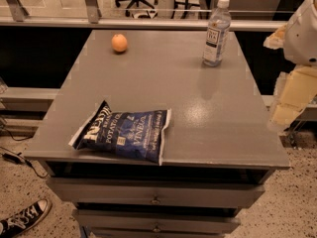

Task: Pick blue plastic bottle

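The blue plastic bottle (216, 32) stands upright at the far right of the grey table (148, 83). It is clear, with a white cap and a dark blue-and-white label. My gripper (291, 100) hangs at the right edge of the view, beyond the table's right side. It is nearer to the camera than the bottle, well apart from it, and holds nothing that I can see. Part of the white arm (307, 31) shows above it.
A dark blue chip bag (124, 131) lies flat near the table's front edge. An orange (119, 42) sits at the far left. Drawers (156, 197) are under the tabletop. A rail (148, 23) runs behind the table. A sneaker (22, 218) is on the floor at the bottom left.
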Motion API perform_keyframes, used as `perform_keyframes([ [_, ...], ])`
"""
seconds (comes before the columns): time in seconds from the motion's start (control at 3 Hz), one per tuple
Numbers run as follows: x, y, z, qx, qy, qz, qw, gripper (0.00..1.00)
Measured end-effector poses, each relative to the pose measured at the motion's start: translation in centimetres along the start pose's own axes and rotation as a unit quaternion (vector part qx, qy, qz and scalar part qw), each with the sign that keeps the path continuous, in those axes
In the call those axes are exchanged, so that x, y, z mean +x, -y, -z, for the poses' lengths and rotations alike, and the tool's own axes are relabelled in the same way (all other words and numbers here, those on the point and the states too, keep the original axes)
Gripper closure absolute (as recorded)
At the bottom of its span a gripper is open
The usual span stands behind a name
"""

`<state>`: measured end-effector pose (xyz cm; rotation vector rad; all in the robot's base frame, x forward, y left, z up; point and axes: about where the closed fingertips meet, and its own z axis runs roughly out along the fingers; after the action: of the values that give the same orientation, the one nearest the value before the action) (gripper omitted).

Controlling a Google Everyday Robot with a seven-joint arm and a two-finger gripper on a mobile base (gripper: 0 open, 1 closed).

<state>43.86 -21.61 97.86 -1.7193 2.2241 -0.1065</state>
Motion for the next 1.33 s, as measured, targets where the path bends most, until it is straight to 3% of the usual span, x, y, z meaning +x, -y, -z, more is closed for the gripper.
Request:
perform_keyframes([
  [0.33, 0.0, 0.0, 0.0, 0.0, 0.0, 0.0, 1.0, 0.0],
  [0.67, 1.0, 2.6, -0.9, 0.025, 0.02, -0.005, 0.9995, 0.0],
  [1.0, 3.0, 8.4, -2.8, 0.072, 0.062, -0.021, 0.9953, 0.0],
  [1.33, 4.1, 13.3, -4.4, 0.107, 0.1, -0.038, 0.9885, 0.0],
])
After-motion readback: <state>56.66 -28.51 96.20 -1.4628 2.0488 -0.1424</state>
